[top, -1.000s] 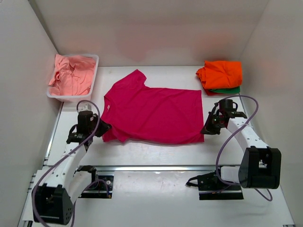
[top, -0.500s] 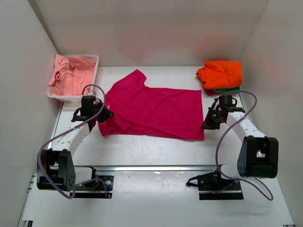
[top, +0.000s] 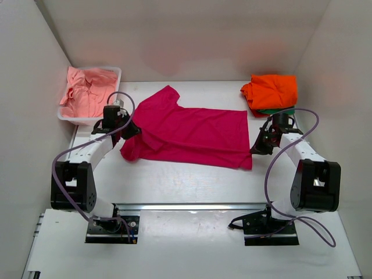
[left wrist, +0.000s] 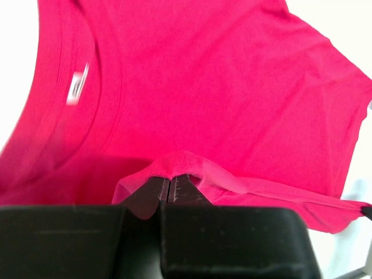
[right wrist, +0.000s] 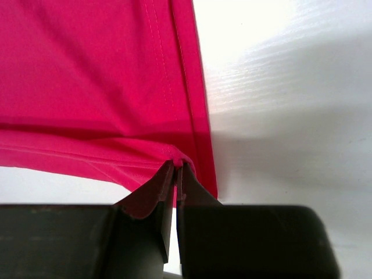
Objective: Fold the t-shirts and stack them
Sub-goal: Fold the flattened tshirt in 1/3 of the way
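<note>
white table (top: 186,183), white walls (top: 192,35) l/r & back — even light

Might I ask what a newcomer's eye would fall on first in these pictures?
The magenta t-shirt spread across mid-table stands out, pinched at either end by the left claw and the right claw. A folded orange t-shirt sits far right; salmon pink shirts fill the white tub far left.

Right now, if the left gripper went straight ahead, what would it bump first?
Probably more of the magenta t-shirt: the left gripper pinches its edge, and cloth spreads ahead.
</note>
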`<state>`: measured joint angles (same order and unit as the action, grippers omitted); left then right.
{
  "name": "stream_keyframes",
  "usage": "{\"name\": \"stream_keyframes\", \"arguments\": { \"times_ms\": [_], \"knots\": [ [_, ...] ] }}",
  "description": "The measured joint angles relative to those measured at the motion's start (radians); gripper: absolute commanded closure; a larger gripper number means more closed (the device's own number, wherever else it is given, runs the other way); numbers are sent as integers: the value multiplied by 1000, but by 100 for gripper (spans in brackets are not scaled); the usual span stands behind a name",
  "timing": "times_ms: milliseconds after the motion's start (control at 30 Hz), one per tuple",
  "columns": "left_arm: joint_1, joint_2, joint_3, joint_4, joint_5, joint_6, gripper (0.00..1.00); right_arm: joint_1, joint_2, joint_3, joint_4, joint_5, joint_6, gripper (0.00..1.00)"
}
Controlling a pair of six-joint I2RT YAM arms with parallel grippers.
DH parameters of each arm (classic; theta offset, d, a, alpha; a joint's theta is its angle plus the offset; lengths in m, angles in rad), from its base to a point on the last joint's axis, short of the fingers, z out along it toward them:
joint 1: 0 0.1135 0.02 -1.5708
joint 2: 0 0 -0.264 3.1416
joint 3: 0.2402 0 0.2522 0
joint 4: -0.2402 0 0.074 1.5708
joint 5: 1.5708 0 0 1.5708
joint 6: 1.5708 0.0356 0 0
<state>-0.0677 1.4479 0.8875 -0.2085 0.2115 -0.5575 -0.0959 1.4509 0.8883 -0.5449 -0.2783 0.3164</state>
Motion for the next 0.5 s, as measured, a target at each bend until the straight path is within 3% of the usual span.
{"name": "stream_keyframes", "arguments": {
  "times_ms": [167, 500],
  "knots": [
    [0, 80, 68, -2, 6, 49, 95, -5, 8, 5, 18, 2, -3, 100],
    [8, 142, 79, -17, 2, 79, 98, 10, 88, 55, 46, 1, -14, 100]
  ]
}}
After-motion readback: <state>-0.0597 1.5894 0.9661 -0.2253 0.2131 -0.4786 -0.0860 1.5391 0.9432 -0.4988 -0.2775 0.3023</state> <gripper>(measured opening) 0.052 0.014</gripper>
